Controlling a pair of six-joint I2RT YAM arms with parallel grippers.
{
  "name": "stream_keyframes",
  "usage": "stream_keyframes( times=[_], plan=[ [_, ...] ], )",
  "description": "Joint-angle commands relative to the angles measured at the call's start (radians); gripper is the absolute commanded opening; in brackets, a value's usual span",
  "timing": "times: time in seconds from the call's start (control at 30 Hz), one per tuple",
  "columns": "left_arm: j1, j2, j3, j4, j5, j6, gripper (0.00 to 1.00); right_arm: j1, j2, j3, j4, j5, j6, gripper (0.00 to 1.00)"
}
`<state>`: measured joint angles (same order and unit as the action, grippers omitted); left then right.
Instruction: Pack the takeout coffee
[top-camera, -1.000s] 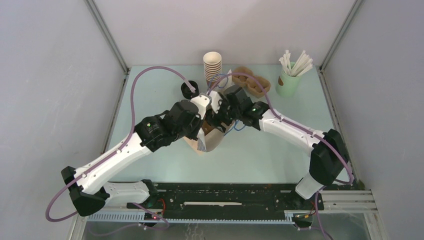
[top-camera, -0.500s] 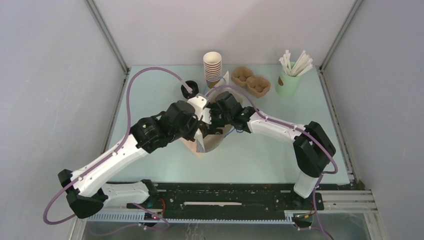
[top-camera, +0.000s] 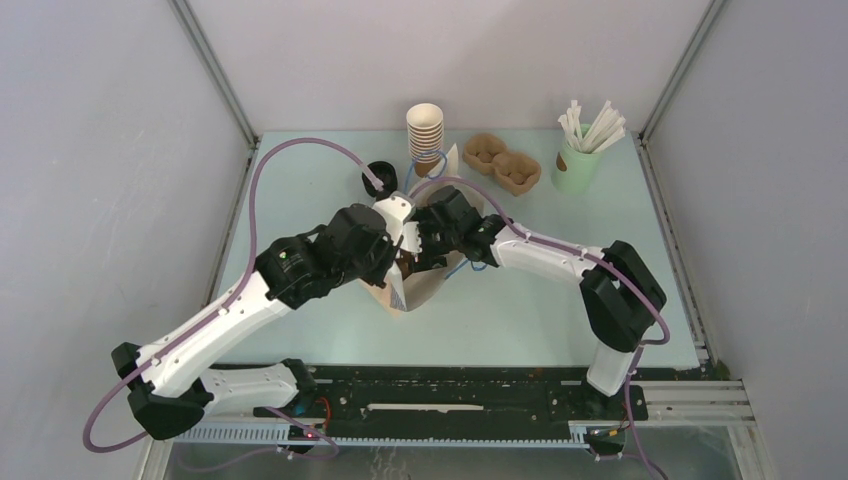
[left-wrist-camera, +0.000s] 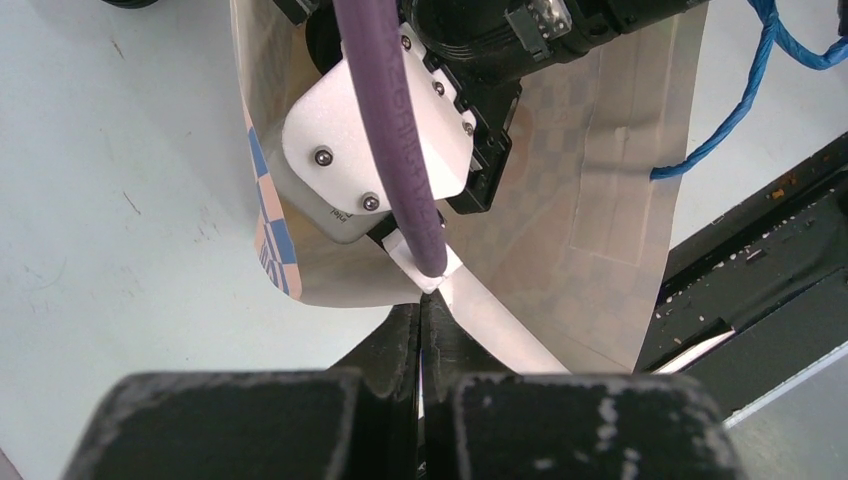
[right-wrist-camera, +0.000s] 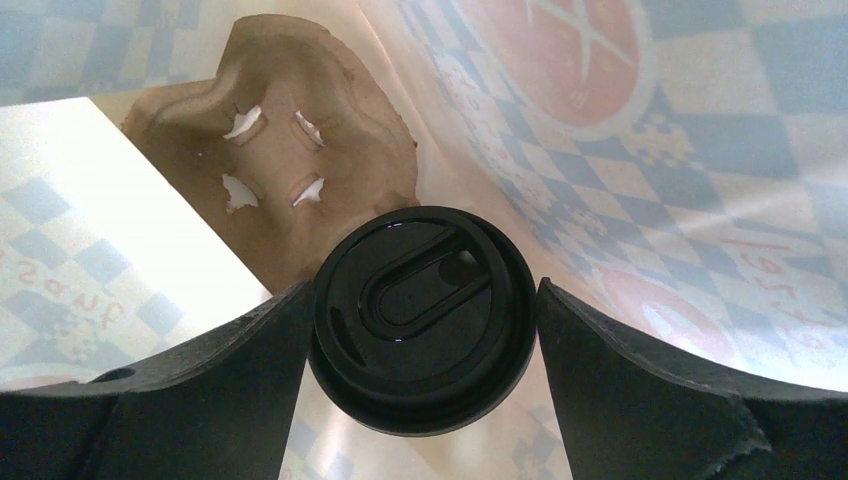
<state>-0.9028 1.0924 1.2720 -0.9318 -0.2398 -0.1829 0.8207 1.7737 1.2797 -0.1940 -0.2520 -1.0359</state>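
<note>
One takeout coffee (right-wrist-camera: 420, 320) and one pulp tray (right-wrist-camera: 270, 170) sit inside one paper bag (right-wrist-camera: 700, 150); your right pincer (right-wrist-camera: 422, 288) is released, your left pincer (left-wrist-camera: 420, 335) clenches the bag.

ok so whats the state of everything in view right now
paper bag: upright, mouth open
takeout coffee: lidded, upright inside the bag
tray in bag: one well showing, empty
left gripper: shut on the paper bag's edge
right gripper: wide around the coffee, contact unclear
cup stack: nested, upright
table tray: empty
green cup: upright, holding straws
</note>
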Motion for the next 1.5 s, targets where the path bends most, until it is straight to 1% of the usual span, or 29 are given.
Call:
stream_keyframes(
  times=[0.0, 0.13, 0.23, 0.33, 0.43, 0.53, 0.57, 0.6, 0.67, 0.7, 0.8, 0.97, 1.3, 1.47],
  plan=[
    [0.006, -0.016, 0.013, 0.055, -0.013, 0.026, 0.00, 0.021, 0.026, 0.011, 0.003, 0.009, -0.071, 0.88],
    [0.006, -0.012, 0.020, 0.047, -0.014, 0.028, 0.00, 0.024, 0.031, 0.010, 0.020, 0.007, -0.049, 0.80],
    [0.005, -0.008, 0.022, 0.046, -0.014, 0.027, 0.00, 0.024, 0.029, 0.012, 0.010, 0.005, -0.045, 0.78],
    [0.007, -0.005, 0.023, 0.043, -0.016, 0.026, 0.00, 0.019, 0.014, 0.010, 0.018, 0.017, -0.024, 0.69],
    [0.007, -0.005, 0.021, 0.043, -0.022, 0.026, 0.00, 0.008, -0.017, 0.011, 0.008, -0.003, -0.002, 0.64],
    [0.008, -0.002, 0.025, 0.042, -0.030, 0.024, 0.00, -0.003, -0.049, 0.010, -0.008, -0.016, 0.018, 0.62],
    [0.008, -0.001, 0.026, 0.043, -0.032, 0.022, 0.00, -0.007, -0.055, 0.011, -0.015, -0.029, 0.019, 0.63],
    [0.008, 0.001, 0.028, 0.043, -0.034, 0.021, 0.00, -0.007, -0.058, 0.010, -0.022, -0.042, 0.015, 0.67],
    [0.008, 0.004, 0.030, 0.044, -0.032, 0.019, 0.00, -0.002, -0.059, 0.010, -0.047, -0.058, -0.008, 0.84],
    [0.007, 0.006, 0.030, 0.046, -0.031, 0.019, 0.00, 0.002, -0.057, 0.010, -0.050, -0.054, -0.006, 0.90],
    [0.007, 0.006, 0.030, 0.047, -0.026, 0.019, 0.00, 0.019, -0.030, 0.010, -0.054, -0.028, -0.007, 0.99],
    [0.008, -0.002, 0.022, 0.047, -0.021, 0.022, 0.00, 0.034, 0.005, 0.002, -0.010, 0.031, -0.038, 1.00],
    [0.008, -0.011, 0.014, 0.054, -0.014, 0.036, 0.00, 0.056, 0.029, 0.002, -0.118, 0.006, -0.137, 1.00],
    [0.008, -0.010, 0.013, 0.060, -0.009, 0.037, 0.00, 0.064, 0.066, 0.001, -0.056, 0.100, -0.141, 1.00]
  ],
)
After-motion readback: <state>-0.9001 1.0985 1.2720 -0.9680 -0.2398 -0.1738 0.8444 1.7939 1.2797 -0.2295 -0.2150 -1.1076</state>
